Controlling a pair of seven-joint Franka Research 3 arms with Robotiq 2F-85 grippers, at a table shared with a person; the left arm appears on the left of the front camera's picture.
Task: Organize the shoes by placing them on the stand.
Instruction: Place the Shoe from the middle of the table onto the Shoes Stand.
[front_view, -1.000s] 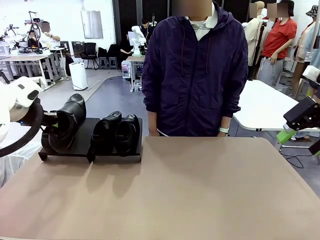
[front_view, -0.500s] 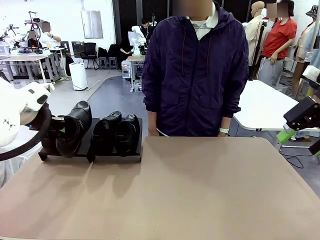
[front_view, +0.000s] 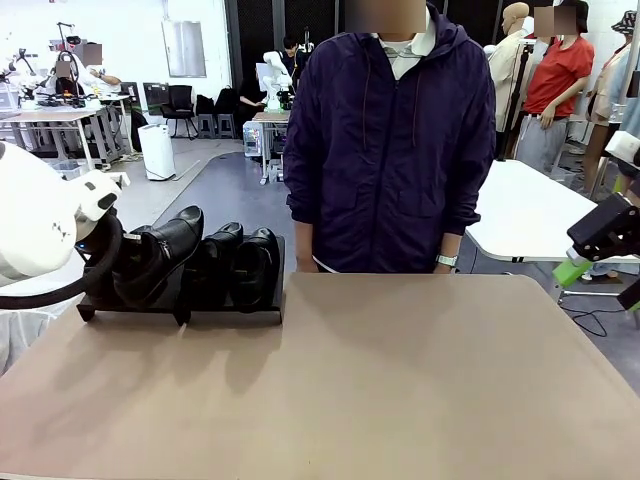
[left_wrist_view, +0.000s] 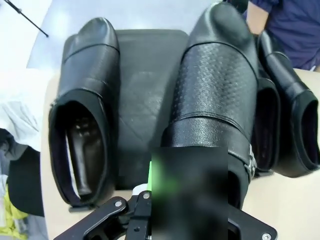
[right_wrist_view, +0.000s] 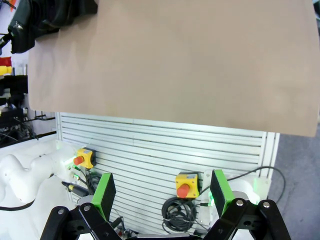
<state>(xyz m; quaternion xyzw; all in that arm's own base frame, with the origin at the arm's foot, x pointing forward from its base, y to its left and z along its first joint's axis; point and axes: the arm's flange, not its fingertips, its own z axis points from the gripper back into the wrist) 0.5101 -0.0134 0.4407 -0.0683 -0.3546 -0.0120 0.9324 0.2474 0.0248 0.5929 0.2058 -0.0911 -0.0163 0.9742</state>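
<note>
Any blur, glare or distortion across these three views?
Left wrist view: the left hand is a defocused black-and-green smear at the held shoe; the leather shows soft glare. Right wrist view: sharp, table edge slightly bowed. Front view: sharp, soft shadows before the stand.

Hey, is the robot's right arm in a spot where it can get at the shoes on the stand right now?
Probably not easily. The right gripper hangs open off the table's right edge, while the shoes sit on the stand at the far left corner, and the left gripper, shut on the fourth shoe, crowds that corner.
</note>
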